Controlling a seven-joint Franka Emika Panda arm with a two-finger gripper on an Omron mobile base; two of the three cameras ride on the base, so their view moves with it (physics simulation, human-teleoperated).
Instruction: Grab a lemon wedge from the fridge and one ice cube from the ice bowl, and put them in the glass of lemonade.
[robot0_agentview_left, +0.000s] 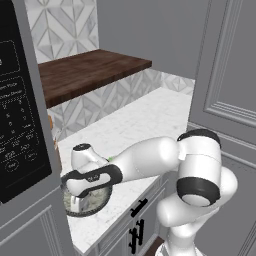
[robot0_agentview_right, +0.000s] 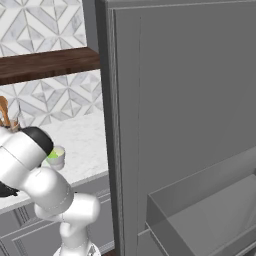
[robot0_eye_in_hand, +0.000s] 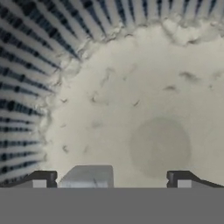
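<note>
At the far left of the left base view a dark microwave panel with pale button markings fills the edge, and just right of it, low on the white marble bench, sits the ice bowl, its dark ribbed rim showing under the arm. The hand hangs straight down into that bowl, with the white forearm reaching in from the right. Above the bench a dark wooden shelf runs along the patterned tile wall, and grey cabinet panelling stands to the right.

In the hand view the bowl's ribbed dark wall curves along the left and top, with the pale speckled inside spread across the rest. The ice cube, a pale grey block, lies on the bowl's floor between the two dark fingertips, nearer the left one. The hand is released, its fingers spread wide on either side of the cube and not gripping it.

In the right base view the glass of lemonade stands on the bench just beside the arm's dark elbow, and the tall grey fridge door stands to its right.
</note>
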